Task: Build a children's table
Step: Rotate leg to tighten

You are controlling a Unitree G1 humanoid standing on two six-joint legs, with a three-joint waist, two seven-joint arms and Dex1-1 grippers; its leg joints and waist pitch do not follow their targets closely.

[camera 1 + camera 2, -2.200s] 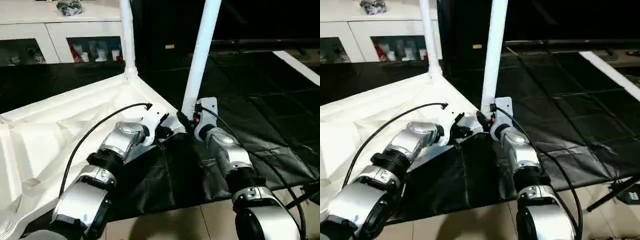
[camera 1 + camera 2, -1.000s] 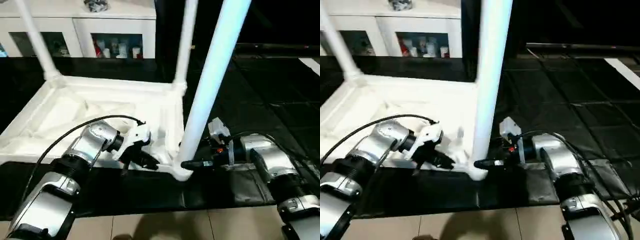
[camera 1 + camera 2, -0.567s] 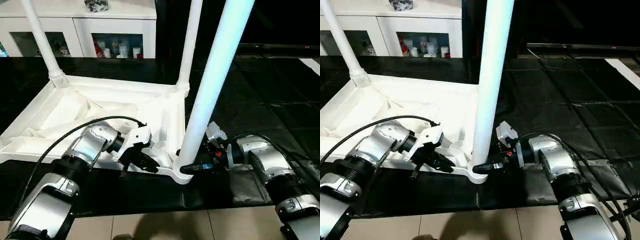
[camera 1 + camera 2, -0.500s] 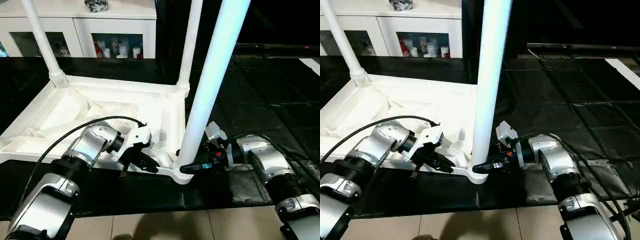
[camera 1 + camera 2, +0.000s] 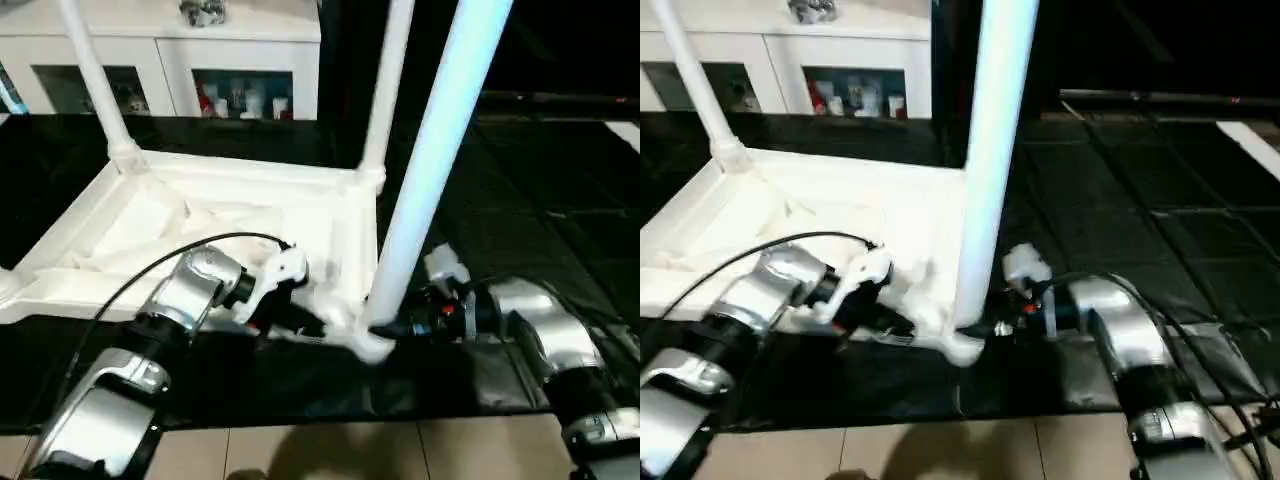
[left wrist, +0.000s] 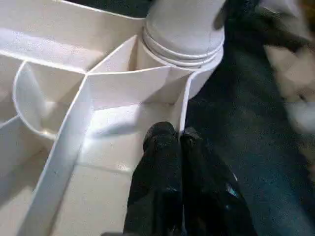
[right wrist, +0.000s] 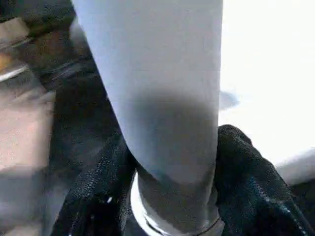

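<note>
Floor: pale tiles (image 5: 330, 455) nearest the camera, then a black mat (image 5: 560, 230) under the work.
Table top (image 5: 150, 230): lay upside down on the mat, ribs up.
Left gripper (image 6: 171, 140): fingers pressed together, pinching the top's thin side wall near the closest corner.
Right gripper (image 7: 170, 162): both fingers clamped round the base of the nearest leg (image 5: 430, 170), which stood upright in its corner socket and blocked the view behind.
Other legs: two (image 5: 385, 90), (image 5: 95, 85) upright at the far corners.
Beyond: a white glass-door cabinet (image 5: 150, 60).
</note>
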